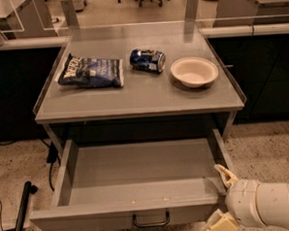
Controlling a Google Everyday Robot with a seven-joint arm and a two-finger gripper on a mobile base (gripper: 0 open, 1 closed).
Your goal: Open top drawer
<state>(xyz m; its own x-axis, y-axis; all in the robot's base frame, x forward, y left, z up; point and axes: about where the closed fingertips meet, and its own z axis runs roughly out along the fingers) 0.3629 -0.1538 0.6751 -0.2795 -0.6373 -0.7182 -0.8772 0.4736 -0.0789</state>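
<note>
The top drawer (138,172) is a wide grey shallow tray, pulled out far from under the table top, and it holds nothing. Its small dark loop handle (151,219) hangs at the centre of the flat front. My gripper (222,201), white with cream fingers, is at the lower right, beside the drawer's front right corner. One finger (225,174) lies over the corner's top edge and the other (219,226) is below the front. The jaws stand apart, away from the handle. The drawers below are hidden.
On the grey table top (134,96) lie a dark blue chip bag (90,71), a blue can on its side (147,59) and a white bowl (194,71). A black pole (21,211) leans at the lower left. Dark cabinets flank the table.
</note>
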